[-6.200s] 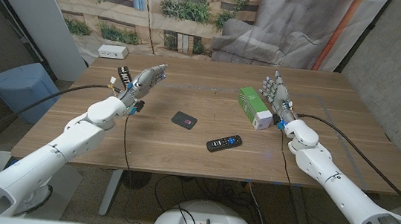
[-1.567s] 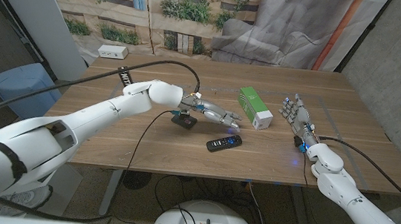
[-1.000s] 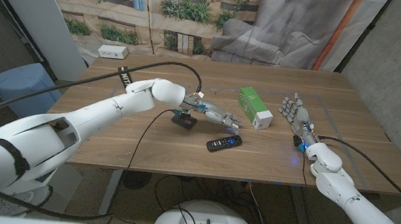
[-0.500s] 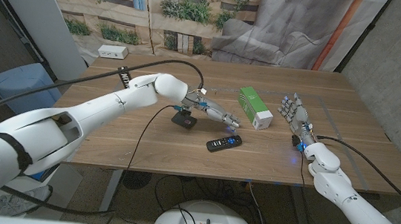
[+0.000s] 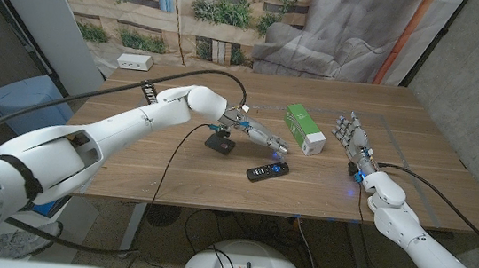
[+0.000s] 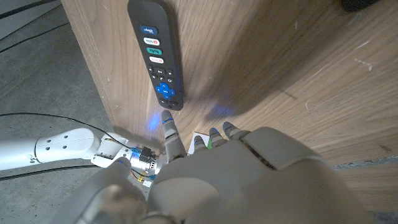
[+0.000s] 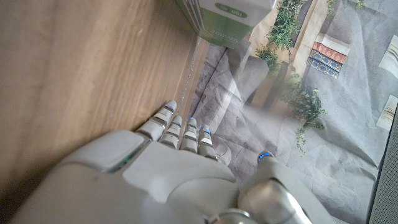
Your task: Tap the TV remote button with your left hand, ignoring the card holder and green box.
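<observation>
I see the TV remote (image 5: 269, 169) lying flat near the middle of the table (image 5: 129, 167), slightly toward the near edge, its length running at a slant; in the left wrist view the TV remote (image 6: 157, 53) shows its rows of coloured buttons face up. My left hand (image 5: 259, 138) hangs just beyond the remote's far end, reached across from the left with its fingers stretched out and slightly apart, holding nothing; from the left wrist view one fingertip (image 6: 166, 118) points at the end of the remote, and I cannot tell whether it touches it. The small black card holder (image 5: 218, 143) lies just to the left of that hand, under the wrist. The green box (image 5: 303, 127) lies further back and to the right, well apart from the remote; the right wrist view shows the green box (image 7: 225, 17) from its end. My right hand (image 5: 353, 139) stands upright near the table's right side, to the right of the box, fingers straight, a little apart, and empty. A white power strip (image 5: 134, 62) sits at the far left corner.
</observation>
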You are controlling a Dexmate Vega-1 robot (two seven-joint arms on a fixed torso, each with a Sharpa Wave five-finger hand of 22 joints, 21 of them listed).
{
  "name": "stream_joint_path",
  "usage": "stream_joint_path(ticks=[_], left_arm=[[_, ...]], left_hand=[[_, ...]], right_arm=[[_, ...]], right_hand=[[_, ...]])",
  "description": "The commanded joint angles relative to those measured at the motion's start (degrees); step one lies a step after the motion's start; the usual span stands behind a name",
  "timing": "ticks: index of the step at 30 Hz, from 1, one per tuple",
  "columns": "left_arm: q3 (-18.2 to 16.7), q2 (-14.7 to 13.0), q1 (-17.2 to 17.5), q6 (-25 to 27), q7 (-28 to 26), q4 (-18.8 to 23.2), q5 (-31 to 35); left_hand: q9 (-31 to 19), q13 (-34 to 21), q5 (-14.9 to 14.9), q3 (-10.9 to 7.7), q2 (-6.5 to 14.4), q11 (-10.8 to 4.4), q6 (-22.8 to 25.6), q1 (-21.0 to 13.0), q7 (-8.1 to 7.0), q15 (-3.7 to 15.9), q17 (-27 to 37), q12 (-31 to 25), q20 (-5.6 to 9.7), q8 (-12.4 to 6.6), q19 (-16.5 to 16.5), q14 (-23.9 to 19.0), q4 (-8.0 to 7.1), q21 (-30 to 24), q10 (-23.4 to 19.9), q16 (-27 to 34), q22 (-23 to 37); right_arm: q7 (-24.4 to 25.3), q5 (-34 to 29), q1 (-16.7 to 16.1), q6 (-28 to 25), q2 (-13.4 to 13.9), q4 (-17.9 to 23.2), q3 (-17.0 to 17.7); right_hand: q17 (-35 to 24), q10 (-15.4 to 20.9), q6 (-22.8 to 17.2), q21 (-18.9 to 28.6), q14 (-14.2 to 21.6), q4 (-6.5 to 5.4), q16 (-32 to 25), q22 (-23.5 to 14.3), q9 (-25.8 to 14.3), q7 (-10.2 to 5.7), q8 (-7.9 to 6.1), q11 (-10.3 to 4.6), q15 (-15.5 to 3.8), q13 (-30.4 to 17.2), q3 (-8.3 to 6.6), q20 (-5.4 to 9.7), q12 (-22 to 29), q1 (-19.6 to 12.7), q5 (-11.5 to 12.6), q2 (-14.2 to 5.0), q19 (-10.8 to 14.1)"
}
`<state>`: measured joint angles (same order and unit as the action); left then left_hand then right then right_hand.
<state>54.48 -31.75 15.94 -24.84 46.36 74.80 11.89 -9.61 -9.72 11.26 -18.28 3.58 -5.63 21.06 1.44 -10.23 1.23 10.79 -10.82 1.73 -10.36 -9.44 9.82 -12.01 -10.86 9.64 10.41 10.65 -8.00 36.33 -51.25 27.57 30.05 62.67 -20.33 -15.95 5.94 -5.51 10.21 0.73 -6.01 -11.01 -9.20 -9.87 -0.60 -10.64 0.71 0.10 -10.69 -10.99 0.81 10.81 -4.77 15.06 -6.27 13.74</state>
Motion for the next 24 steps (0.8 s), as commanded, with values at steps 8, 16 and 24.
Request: stream_joint_path(ticks=[8,16,24], left_arm=[[1.22,1.10,-0.18,0.51,-1.45,0.14,1.91],[2.03,2.45,-1.51,-0.71,-0.93,-2.18,2.14],[2.86,3.13,-2.59,-0.99,0.10,-3.66,2.45]], left_hand=[[-0.19,-0.17,0.42,0.04,7.80,-0.36,-0.68,0.33,-0.02,-0.56,0.08,-0.09,4.10,0.32,-15.80,18.30,0.05,-0.56,12.10,0.55,0.18],[-0.19,-0.16,0.47,-0.02,7.87,0.23,-0.92,0.24,0.17,-0.59,0.05,-0.22,4.01,0.35,-15.50,18.08,0.11,-0.74,11.78,0.63,0.14],[-0.19,-0.16,0.51,-0.11,7.91,0.47,-1.24,0.18,0.12,-0.68,0.01,-0.32,3.84,0.42,-15.13,17.78,0.14,-0.92,11.42,0.72,0.11]], right_arm=[[-1.27,0.21,0.66,1.36,-0.62,-1.92,-0.15],[-2.19,0.47,1.47,1.88,-0.94,-3.40,-0.10],[-2.45,0.84,1.47,2.17,-1.14,-4.04,0.10]], right_hand=[[0.00,-0.41,-0.08,0.26,-0.29,-0.28,-0.44,-0.28,-0.20,-0.33,0.02,-0.07,-0.04,-0.08,-0.28,0.01,0.09,0.29,0.37,0.14,-0.08],[0.13,-0.45,-0.05,0.29,-0.30,-0.27,-0.48,-0.28,-0.20,-0.36,0.02,-0.03,-0.05,-0.08,-0.34,0.04,0.10,0.36,0.39,0.15,-0.08],[0.25,-0.47,-0.09,0.32,-0.28,-0.25,-0.53,-0.27,-0.20,-0.37,-0.01,-0.04,0.05,-0.08,-0.41,-0.02,0.12,0.42,0.40,0.16,-0.05]])
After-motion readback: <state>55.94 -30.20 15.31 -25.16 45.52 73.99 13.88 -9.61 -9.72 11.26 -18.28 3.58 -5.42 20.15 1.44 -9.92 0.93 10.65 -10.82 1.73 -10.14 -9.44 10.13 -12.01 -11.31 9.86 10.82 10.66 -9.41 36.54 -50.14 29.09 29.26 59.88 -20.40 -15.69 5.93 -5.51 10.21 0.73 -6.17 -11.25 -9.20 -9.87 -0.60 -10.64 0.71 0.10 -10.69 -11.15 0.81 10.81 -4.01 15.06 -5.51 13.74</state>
